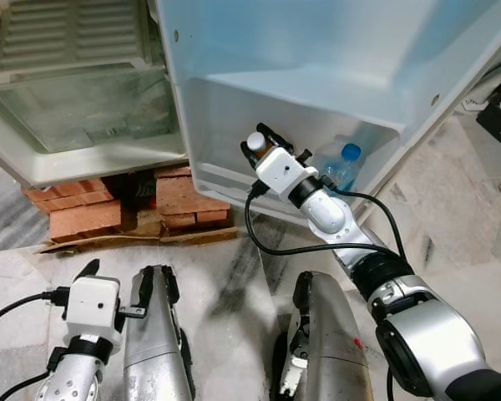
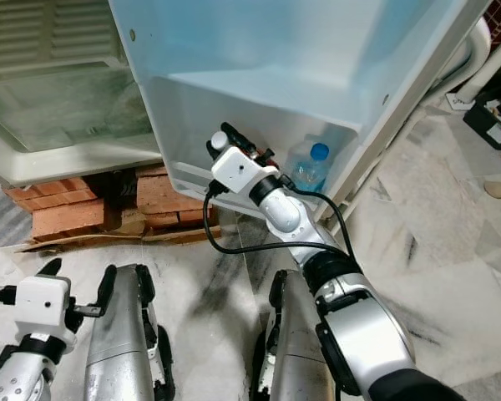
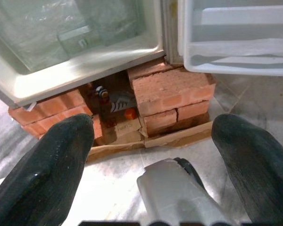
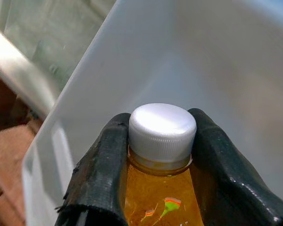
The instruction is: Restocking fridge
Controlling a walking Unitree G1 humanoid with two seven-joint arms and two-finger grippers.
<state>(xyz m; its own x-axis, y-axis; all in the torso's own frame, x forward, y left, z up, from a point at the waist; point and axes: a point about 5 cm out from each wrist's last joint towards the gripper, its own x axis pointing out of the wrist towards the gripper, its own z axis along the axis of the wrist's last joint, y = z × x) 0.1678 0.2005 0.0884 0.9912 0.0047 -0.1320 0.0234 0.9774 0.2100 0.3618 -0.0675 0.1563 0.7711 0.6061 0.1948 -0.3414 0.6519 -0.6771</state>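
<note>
My right tool (image 1: 259,142) grips an amber bottle (image 4: 158,197) with a white cap (image 4: 162,128), holding it inside the fridge door's lower shelf (image 1: 225,180). A blue-capped water bottle (image 1: 342,163) stands at its 3 o'clock. My left tool (image 3: 151,155) hangs wide open above the floor (image 1: 217,276), near the bricks (image 1: 83,213).

Bottle (image 4: 158,188): amber contents, white ribbed cap (image 4: 162,128), red-green label mark. Water bottle (image 1: 341,165): clear, blue cap. Door shelf (image 1: 234,180): white. Right gripper (image 4: 158,155) fingers (image 4: 101,174): black. Bricks (image 3: 172,92): red-orange. Floor (image 1: 451,217): grey-veined marble
</note>
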